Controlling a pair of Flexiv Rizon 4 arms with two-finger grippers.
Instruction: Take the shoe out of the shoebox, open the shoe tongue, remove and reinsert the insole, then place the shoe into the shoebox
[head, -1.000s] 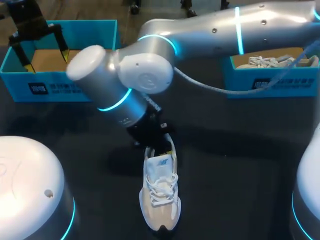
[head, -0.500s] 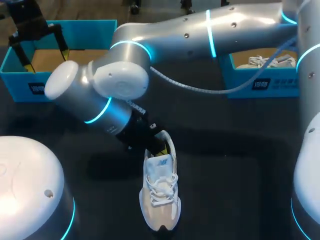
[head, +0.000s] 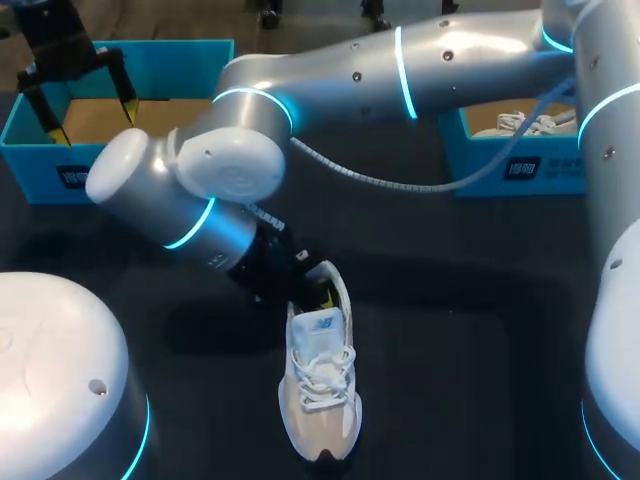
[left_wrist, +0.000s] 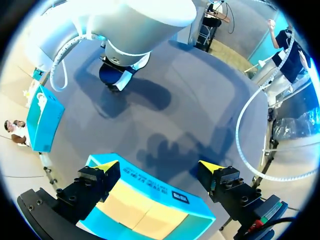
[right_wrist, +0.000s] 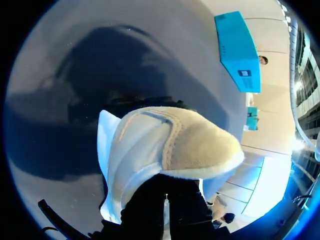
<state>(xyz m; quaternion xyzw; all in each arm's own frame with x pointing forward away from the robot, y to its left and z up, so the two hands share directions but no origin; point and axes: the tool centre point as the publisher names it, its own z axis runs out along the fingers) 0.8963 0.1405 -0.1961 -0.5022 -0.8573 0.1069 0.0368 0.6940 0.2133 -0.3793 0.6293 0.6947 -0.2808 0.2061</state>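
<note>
Mid-table, shoe out of box, right gripper at heel collar, clamp can't tell. Left gripper spread wide above shoebox. Likely insole step: pinch insole edge only, lift slowly, keep shoe planted.

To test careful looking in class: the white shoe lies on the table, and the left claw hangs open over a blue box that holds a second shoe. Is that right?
Not quite. The blue box under the open left claw is empty: the left wrist view shows only its bare floor. The white shoe does lie on the table.
</note>
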